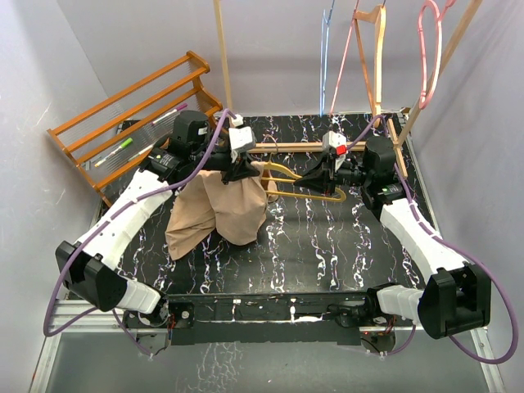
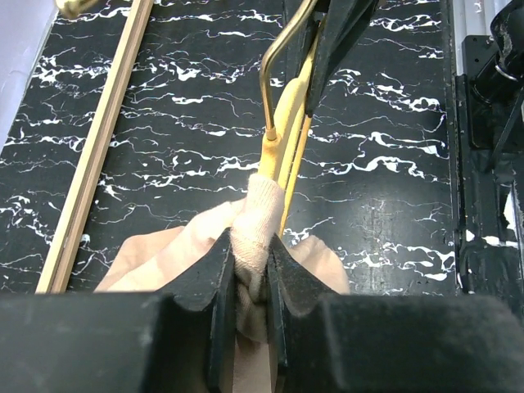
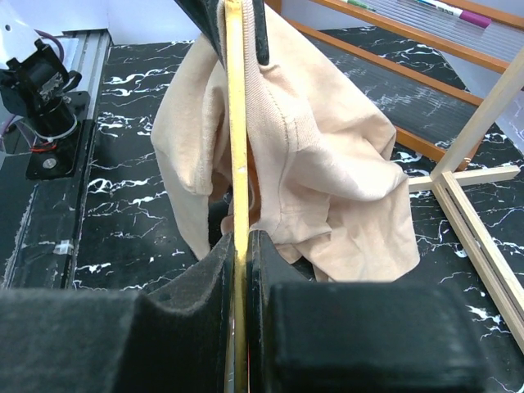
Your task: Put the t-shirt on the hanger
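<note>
Camera up top first. Saw the tan t-shirt bunched up and hanging low over the black desk, left of the middle. Saw the left pincer at the top of the bunch and the right pincer facing it from the right. Saw the yellow hanger lying sideways between the two, one end inside the cloth. Spotted an orange rack far left, and a pink hanger and a blue hanger hanging at the back.

Left wrist camera next. Found the left pincer squeezed nearly closed on a thick fold of the t-shirt. Saw the hanger poking out of that fold and running away over the desk. Could not tell whether the fingers pressed the hanger too. Saw a wooden stick lying on the left.

Right wrist camera last. Found the right pincer closed tight on the thin bar of the hanger. Saw the t-shirt draped over the far end, drooping on both sides above the desk.
</note>
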Motion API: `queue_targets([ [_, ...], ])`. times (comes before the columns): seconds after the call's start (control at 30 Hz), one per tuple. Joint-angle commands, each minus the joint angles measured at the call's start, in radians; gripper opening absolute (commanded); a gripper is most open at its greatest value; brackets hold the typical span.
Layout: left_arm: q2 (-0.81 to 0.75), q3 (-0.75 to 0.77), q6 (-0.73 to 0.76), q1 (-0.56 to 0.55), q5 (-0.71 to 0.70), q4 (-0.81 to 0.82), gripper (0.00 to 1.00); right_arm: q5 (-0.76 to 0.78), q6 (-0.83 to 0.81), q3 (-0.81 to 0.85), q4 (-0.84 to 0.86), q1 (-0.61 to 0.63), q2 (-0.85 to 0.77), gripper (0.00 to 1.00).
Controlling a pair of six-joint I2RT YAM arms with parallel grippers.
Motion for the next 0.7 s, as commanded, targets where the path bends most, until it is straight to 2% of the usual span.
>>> queue_targets([
  [0.0,-0.004,0.026,-0.025,0.004,0.043,0.010,0.00,-0.019,-0.004,0.065,0.059,0.010,-0.025,0.08],
  [0.17,-0.022,0.047,-0.061,0.019,0.068,-0.015,0.00,0.056,-0.006,0.063,0.059,0.010,-0.023,0.09],
  [0.23,-0.035,0.052,-0.073,0.037,0.079,-0.023,0.00,0.093,-0.004,0.064,0.059,0.009,-0.020,0.15],
  [0.3,-0.044,0.060,-0.080,0.072,0.091,-0.031,0.00,0.129,0.002,0.066,0.062,0.010,-0.018,0.31],
  [0.4,-0.073,0.064,-0.089,0.124,0.120,-0.056,0.00,0.186,0.034,0.062,0.106,0.010,-0.020,0.44],
  [0.5,-0.101,0.062,-0.067,0.157,0.132,-0.101,0.00,0.237,0.082,0.058,0.166,0.010,-0.022,0.51],
  [0.67,-0.148,0.076,-0.035,0.198,0.133,-0.166,0.00,0.390,0.173,0.075,0.197,0.010,-0.022,0.54],
])
